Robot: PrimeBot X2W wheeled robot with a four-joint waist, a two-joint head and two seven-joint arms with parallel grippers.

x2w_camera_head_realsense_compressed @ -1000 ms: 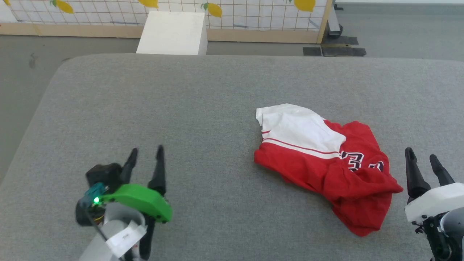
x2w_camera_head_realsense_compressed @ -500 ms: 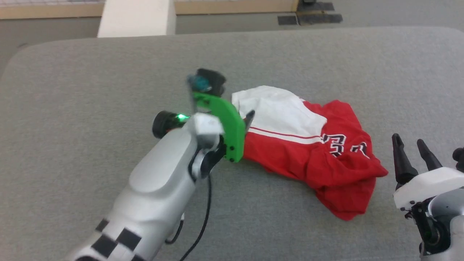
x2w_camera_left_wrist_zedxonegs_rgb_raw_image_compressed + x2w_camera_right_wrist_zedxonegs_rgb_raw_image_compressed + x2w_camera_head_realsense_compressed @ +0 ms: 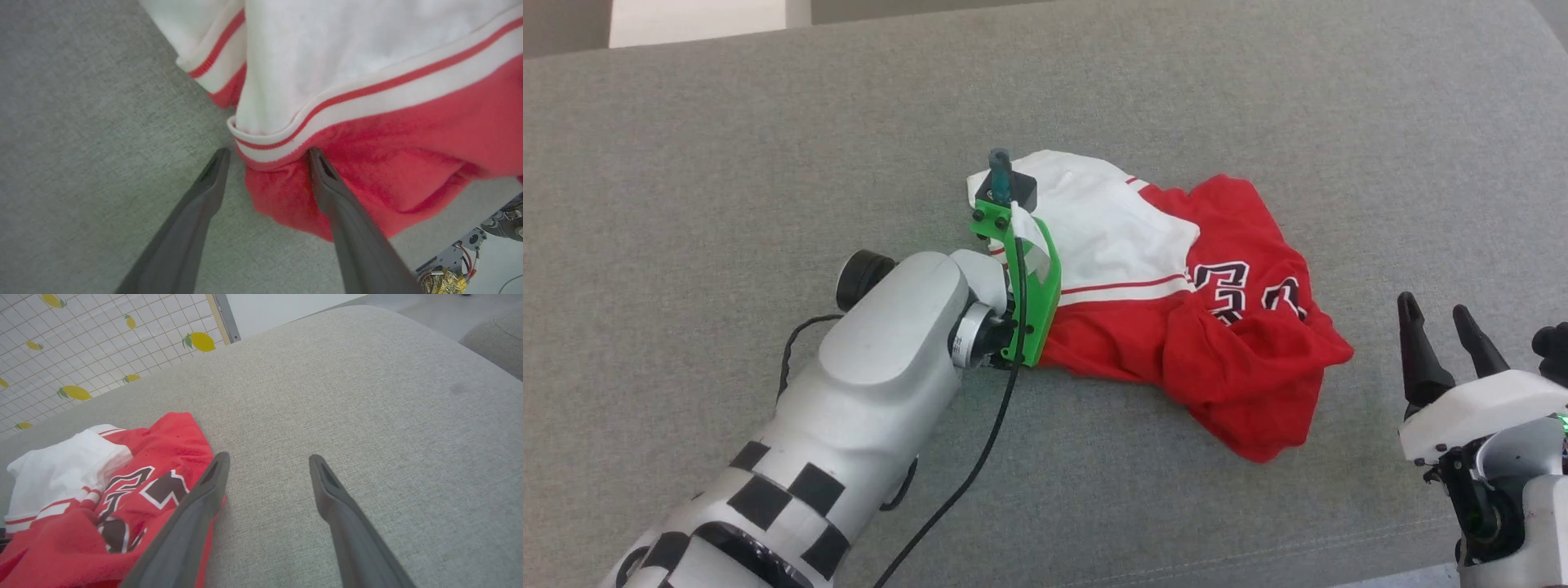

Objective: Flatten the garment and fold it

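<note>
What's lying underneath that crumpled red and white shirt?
The grey fabric surface shows all around the shirt, so it seems to rest on that. Whatever lies beneath its bunched folds is covered.

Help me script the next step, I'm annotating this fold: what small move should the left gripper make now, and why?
Probably close the left gripper on the striped hem of the garment. Its open fingers straddle that corner in the left wrist view, and the garment lies crumpled, so a grip there could start pulling it flat.
</note>
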